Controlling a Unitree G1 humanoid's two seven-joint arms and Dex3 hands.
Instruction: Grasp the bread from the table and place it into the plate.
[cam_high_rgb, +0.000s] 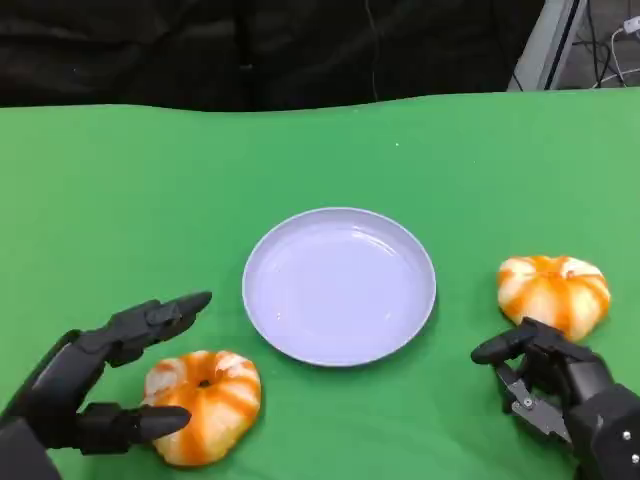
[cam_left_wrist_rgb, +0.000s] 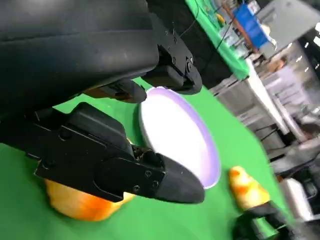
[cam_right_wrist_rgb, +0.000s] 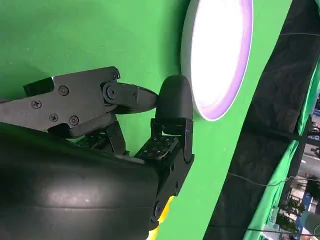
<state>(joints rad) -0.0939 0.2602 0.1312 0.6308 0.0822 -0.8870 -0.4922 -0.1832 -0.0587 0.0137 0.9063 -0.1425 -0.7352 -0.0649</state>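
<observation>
An orange-and-white striped bread (cam_high_rgb: 205, 405) lies on the green table near its front left. My left hand (cam_high_rgb: 100, 375) is open around it: one finger reaches over its far side and the thumb lies at its near side. The left wrist view has this bread (cam_left_wrist_rgb: 80, 202) under the left hand (cam_left_wrist_rgb: 100, 150), with the plate (cam_left_wrist_rgb: 180, 135) beyond. The empty lilac plate (cam_high_rgb: 340, 285) sits mid-table. A second bread (cam_high_rgb: 553, 292) lies right of the plate. Just in front of that bread, my right hand (cam_high_rgb: 560, 385) holds nothing, its fingers loosely bent.
The green cloth (cam_high_rgb: 150, 200) covers the table to a dark back edge. In the right wrist view the right hand (cam_right_wrist_rgb: 125, 110) hovers over bare cloth with the plate's rim (cam_right_wrist_rgb: 220, 50) ahead. Cluttered tables show past the second bread (cam_left_wrist_rgb: 245, 187) in the left wrist view.
</observation>
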